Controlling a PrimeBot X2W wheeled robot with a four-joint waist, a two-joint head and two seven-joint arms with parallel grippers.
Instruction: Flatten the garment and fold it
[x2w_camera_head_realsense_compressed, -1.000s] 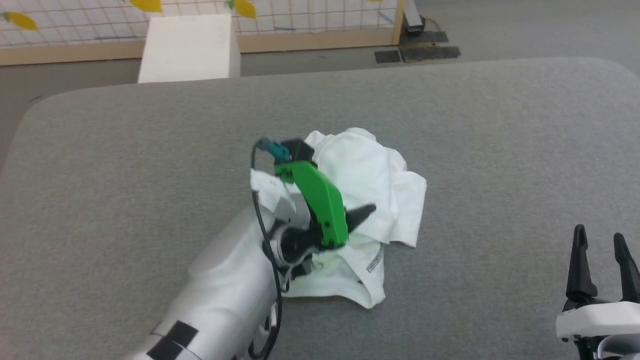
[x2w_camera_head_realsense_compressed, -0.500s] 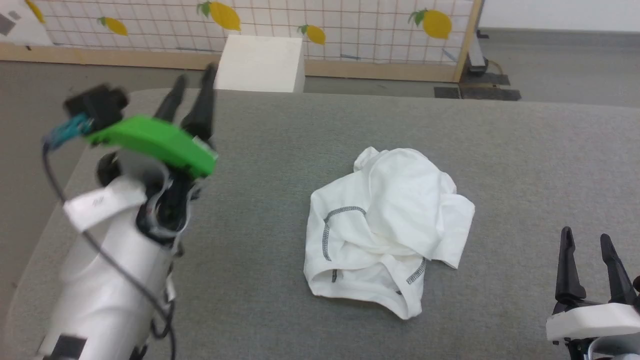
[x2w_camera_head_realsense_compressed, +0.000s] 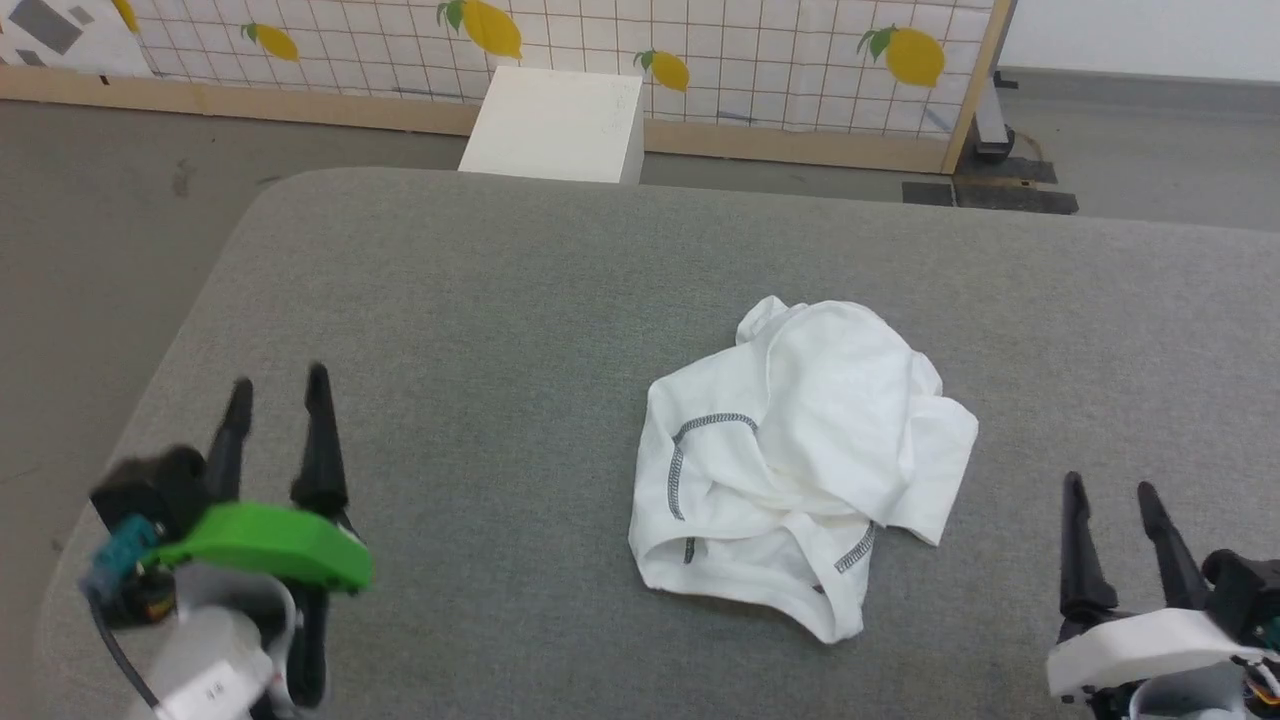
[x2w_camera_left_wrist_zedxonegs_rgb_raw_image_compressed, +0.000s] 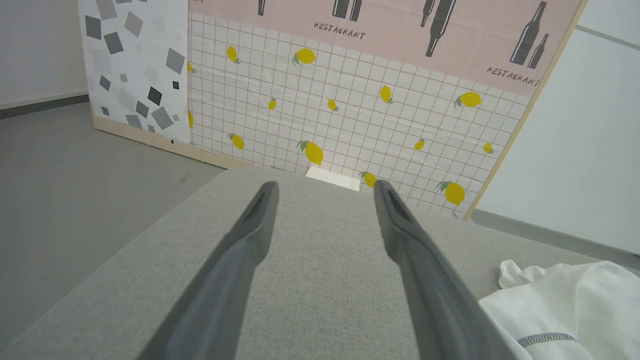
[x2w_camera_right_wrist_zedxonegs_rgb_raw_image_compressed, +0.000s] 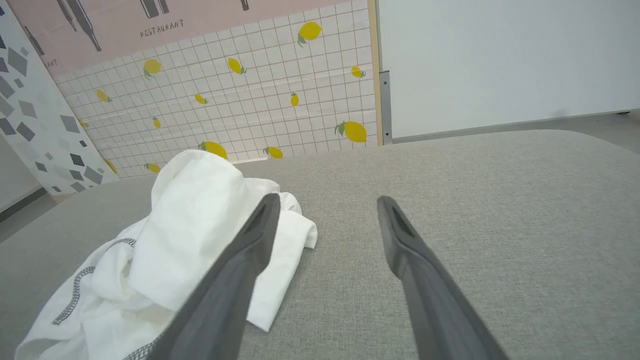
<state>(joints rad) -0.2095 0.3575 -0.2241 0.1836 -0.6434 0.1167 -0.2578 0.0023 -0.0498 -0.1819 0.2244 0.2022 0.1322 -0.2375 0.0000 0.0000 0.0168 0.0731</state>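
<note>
The garment, a white T-shirt with dark grey zigzag seams, lies crumpled in a heap on the grey table, right of centre. It also shows at the lower right of the left wrist view, the garment, and at the left of the right wrist view, the garment. My left gripper hovers open at the lower left, well apart from the cloth, nothing between its fingers. My right gripper stands open at the lower right, a short way right of the heap, holding nothing.
A rigid white box stands on the floor just beyond the table's far edge. Behind it runs a tiled lemon-print panel with a wooden frame. The table's rounded left corner and edge lie close to my left gripper.
My left arm has swung off the garment, first up to the far left, then down to the lower left, open. The garment stays crumpled. The camera has shifted; the right gripper has moved sideways.
</note>
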